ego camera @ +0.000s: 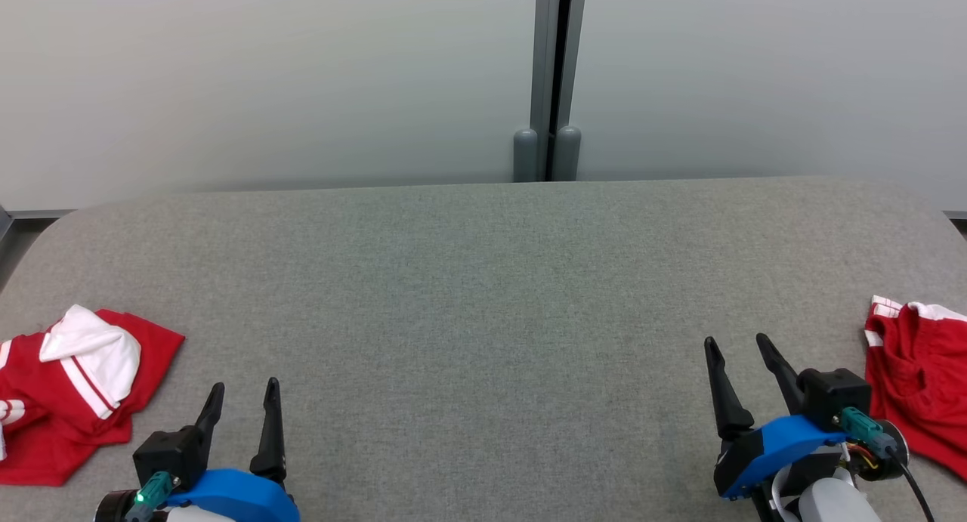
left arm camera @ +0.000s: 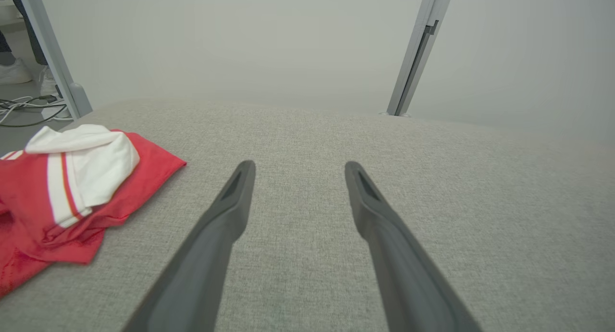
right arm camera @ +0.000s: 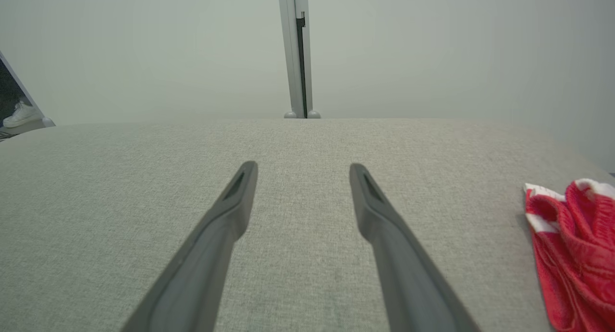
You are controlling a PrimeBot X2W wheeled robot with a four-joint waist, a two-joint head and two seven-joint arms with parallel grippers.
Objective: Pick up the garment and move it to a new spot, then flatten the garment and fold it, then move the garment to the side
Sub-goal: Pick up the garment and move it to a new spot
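At the table's (ego camera: 483, 295) near edge, the wide-open, empty left gripper (ego camera: 245, 386) has a crumpled red-and-white garment (ego camera: 75, 386) just to its left; the equally wide, empty right gripper (ego camera: 736, 342) has a red garment (ego camera: 918, 386) just to its right.

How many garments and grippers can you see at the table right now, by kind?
Garments, red and white: 2, the left garment and the right garment.
Grippers: 2, the left gripper and the right gripper, both open, holding nothing.
Total: 4
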